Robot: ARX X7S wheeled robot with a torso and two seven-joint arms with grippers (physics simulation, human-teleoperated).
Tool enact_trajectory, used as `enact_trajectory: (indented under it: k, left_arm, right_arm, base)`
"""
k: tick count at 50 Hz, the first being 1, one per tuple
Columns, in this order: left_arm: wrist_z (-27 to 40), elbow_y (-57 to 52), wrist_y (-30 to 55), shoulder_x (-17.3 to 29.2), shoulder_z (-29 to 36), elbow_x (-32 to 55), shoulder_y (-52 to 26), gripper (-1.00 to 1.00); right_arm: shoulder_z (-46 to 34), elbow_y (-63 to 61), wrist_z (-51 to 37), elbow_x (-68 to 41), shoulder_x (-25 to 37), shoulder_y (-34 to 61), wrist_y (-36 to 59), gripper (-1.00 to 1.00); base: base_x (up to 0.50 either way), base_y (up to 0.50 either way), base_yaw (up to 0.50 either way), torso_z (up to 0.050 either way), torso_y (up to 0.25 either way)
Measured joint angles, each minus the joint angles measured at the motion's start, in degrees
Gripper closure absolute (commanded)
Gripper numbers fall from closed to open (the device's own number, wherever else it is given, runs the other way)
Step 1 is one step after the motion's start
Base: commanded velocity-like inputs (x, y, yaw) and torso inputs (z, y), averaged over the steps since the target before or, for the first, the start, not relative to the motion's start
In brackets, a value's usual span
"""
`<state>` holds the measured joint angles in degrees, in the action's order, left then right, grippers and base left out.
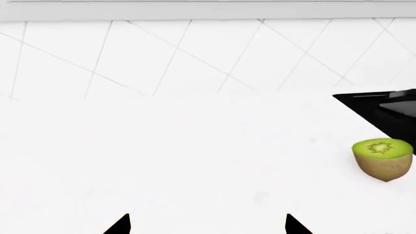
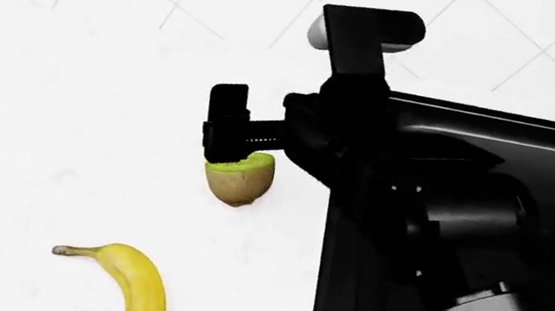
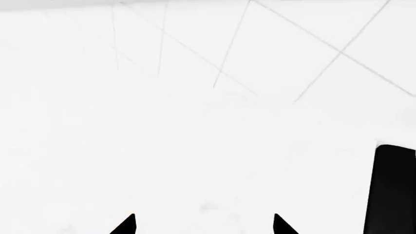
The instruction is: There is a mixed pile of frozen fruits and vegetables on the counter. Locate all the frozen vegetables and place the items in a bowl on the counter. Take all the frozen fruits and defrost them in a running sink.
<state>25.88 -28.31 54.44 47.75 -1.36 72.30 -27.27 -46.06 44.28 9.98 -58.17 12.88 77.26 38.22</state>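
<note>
Fruit on the white table (image 2: pixel 58 100) comes to two pieces: one halved kiwi (image 2: pixel 239 178) and one banana (image 2: pixel 134 289). The kiwi sits cut face up, just beside the sink's (image 2: pixel 549 169) black rim, and the banana lies nearer the robot, well apart from it, its lower part cut off by the head view's edge. One black sink shows, filling the right of the head view; only part of it is in frame.

The right hand (image 2: pixel 225 125) hangs directly over the kiwi, its body hiding part of the green face. From the right wrist view its two fingertips (image 3: pixel 126 225) stand spread apart with bare table between them, holding nothing.

The left hand (image 1: pixel 206 225) is likewise spread wide and empty over the table; in its own view the kiwi (image 1: pixel 383 159) rests off to one side near the sink corner (image 1: pixel 383 109).
</note>
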Motion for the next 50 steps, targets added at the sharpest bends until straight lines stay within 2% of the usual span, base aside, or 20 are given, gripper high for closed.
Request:
enact_trajectory:
  k: [39, 40, 50]
  left_arm:
    - [-1.17, 0.86, -1.72, -0.54, 0.65, -1.78, 2.02, -1.0]
    - [-1.15, 0.89, -1.73, -0.6, 0.73, -1.81, 1.98, -1.0]
    - [-1.31, 0.72, -1.56, -0.65, 1.44, -2.0, 1.86, -1.0]
  right_arm:
    - [-2.5, 1.64, 1.72, 0.07, -1.01, -5.32, 2.28, -1.0]
    - [-2.51, 1.55, 1.63, 0.1, -0.99, -5.37, 2.22, 1.0]
    - [-2.17, -4.05, -2.24, -0.54, 1.01, -5.57, 2.73, 1.0]
  base:
    - [0.0, 0.0, 0.0, 0.0, 0.0]
    - [0.0, 0.0, 0.0, 0.0, 0.0]
    - [0.0, 0.0, 0.0, 0.0, 0.0]
